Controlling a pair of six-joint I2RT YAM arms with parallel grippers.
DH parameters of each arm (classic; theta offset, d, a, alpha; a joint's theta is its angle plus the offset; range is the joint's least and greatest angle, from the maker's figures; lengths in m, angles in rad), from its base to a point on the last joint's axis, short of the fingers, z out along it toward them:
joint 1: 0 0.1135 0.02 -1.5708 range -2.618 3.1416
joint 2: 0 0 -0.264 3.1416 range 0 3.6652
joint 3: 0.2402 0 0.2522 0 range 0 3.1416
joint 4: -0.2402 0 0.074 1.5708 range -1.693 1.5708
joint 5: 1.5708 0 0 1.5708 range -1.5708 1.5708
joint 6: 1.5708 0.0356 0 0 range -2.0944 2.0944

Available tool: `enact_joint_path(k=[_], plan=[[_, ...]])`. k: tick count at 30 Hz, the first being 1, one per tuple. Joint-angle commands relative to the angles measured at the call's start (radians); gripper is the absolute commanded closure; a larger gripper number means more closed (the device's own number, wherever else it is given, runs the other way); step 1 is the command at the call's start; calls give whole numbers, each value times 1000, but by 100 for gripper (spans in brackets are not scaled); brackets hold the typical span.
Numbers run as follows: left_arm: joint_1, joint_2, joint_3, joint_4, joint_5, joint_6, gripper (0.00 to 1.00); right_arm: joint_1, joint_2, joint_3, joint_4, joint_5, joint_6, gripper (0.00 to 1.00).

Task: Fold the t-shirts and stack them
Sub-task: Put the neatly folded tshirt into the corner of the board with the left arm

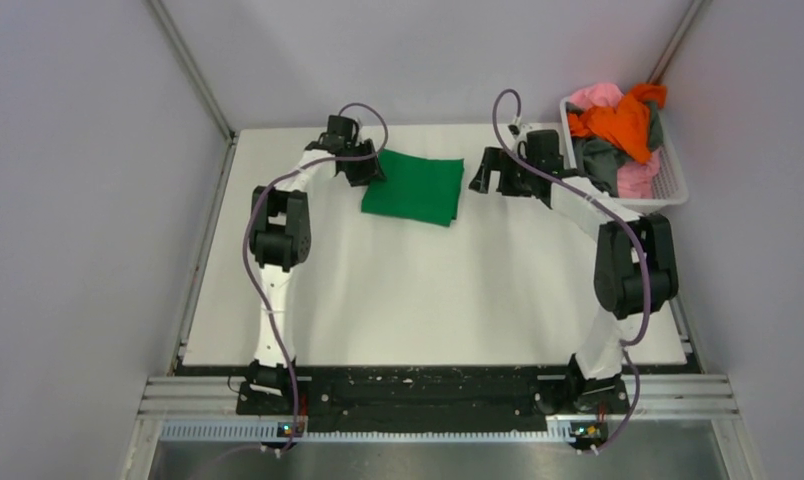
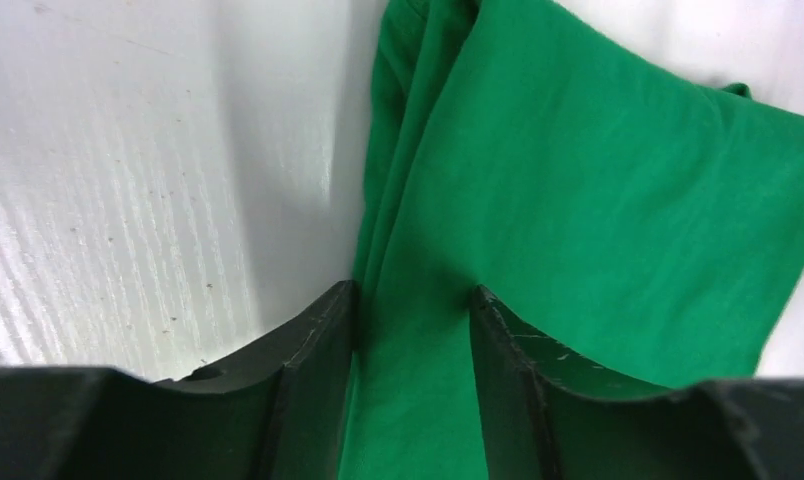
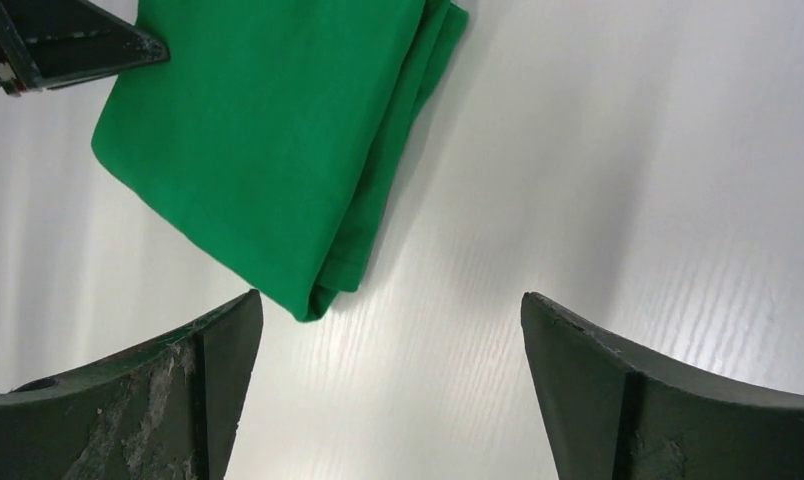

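Left hand (image 2: 410, 295) pinches folded green shirt (image 1: 414, 187) near bench (image 1: 428, 290) far edge, right hand (image 3: 390, 300) wide open; retreating unreleased could undo fold

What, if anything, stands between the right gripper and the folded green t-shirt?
Nothing visible does. The right gripper, open, sits over bare table just beside the green t-shirt, at its right edge. The left gripper is at the opposite edge, with cloth between its fingers, clear of that path.

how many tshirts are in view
4: green t-shirt folded on the table; orange t-shirt, pink t-shirt and dark grey t-shirt heaped in the basket, where more may hide.
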Motion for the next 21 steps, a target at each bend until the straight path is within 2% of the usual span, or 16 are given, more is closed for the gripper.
enact_joint_path(k=[1, 3, 5, 6, 9, 12, 15, 21], plan=[[-18, 50, 36, -12, -30, 19, 53, -6, -123, -56, 33, 55, -24, 1], [-23, 64, 58, -38, -59, 18, 69, -6, -155, -78, 36, 65, -27, 1], [-24, 60, 63, -58, -134, 3, 97, -6, -185, -97, 35, 85, -31, 1], [-23, 51, 62, -70, -194, -4, 100, -5, -197, -106, 32, 96, -34, 1], [-15, 10, 61, -101, -403, -11, 100, -6, -233, -132, 24, 124, -47, 1], [13, -31, 57, -108, -527, 10, 100, -6, -260, -158, 23, 146, -68, 1], [58, -60, 58, -96, -615, 49, 100, -5, -279, -171, 4, 166, -82, 1], [175, -52, 90, -16, -699, 164, 100, -6, -307, -190, -38, 212, -105, 1]])
